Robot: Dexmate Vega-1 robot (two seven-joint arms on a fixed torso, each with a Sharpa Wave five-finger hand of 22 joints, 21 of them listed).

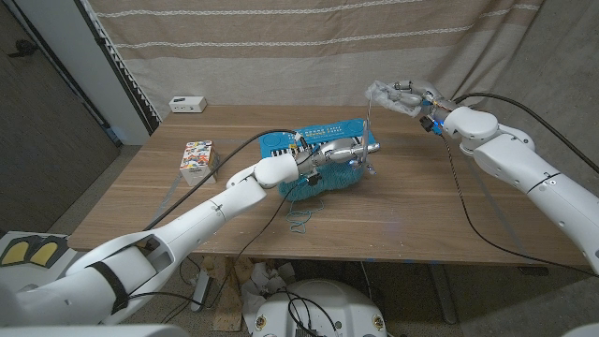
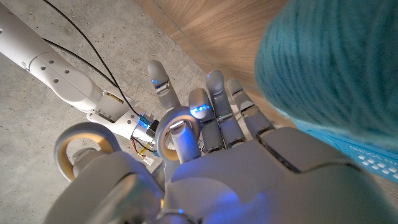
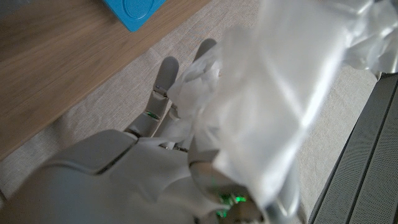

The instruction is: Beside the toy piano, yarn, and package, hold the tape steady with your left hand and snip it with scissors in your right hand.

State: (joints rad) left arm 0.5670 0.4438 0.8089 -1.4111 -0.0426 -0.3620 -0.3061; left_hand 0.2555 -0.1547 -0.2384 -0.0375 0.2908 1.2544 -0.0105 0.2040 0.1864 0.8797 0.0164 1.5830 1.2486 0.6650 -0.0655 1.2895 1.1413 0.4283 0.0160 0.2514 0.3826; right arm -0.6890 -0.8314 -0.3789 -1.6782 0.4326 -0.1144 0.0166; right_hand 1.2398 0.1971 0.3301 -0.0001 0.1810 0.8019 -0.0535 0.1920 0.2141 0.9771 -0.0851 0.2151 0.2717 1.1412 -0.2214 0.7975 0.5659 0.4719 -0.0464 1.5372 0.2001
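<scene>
Scissors (image 1: 371,122), blades up, stand near-vertical between the two hands above the table (image 1: 402,201). Left hand (image 1: 348,153) holds the scissors, fingers (image 2: 214,106) through the handle loops, over the teal yarn (image 1: 323,178) and blue toy piano (image 1: 309,139). Right hand (image 1: 404,96) raised, clutching crumpled clear film (image 3: 280,93). Package (image 1: 196,156) lies well apart, toward the left.

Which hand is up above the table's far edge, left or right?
The right hand, raised above the table's far edge with crumpled clear plastic around it. The left hand is raised over the blue toy piano and teal yarn.
</scene>
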